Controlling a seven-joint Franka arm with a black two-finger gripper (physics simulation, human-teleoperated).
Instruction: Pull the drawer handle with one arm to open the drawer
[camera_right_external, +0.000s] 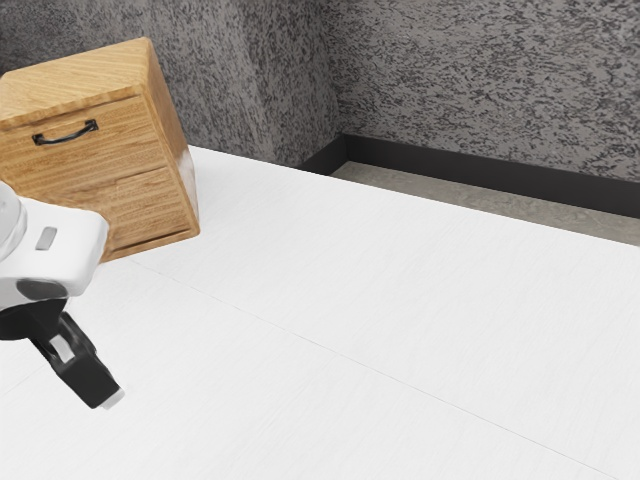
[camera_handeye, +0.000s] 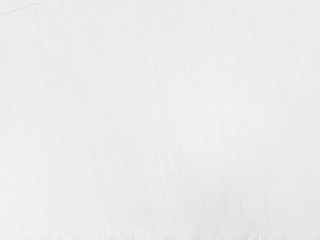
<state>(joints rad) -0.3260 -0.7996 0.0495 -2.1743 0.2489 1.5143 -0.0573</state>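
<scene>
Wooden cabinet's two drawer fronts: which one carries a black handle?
The upper drawer front, with a curved black handle; the lower drawer front shows only plain light wood.

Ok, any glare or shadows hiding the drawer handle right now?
Exterior view: even light, no glare, black handle stands out against the wooden drawer; no marked shadow under the gripper. Wrist view: bright white table, faint streaks.

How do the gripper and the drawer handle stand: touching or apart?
Apart. The exterior view shows the gripper low over the table, clear of the cabinet, with bare table between it and the drawer handle.
</scene>
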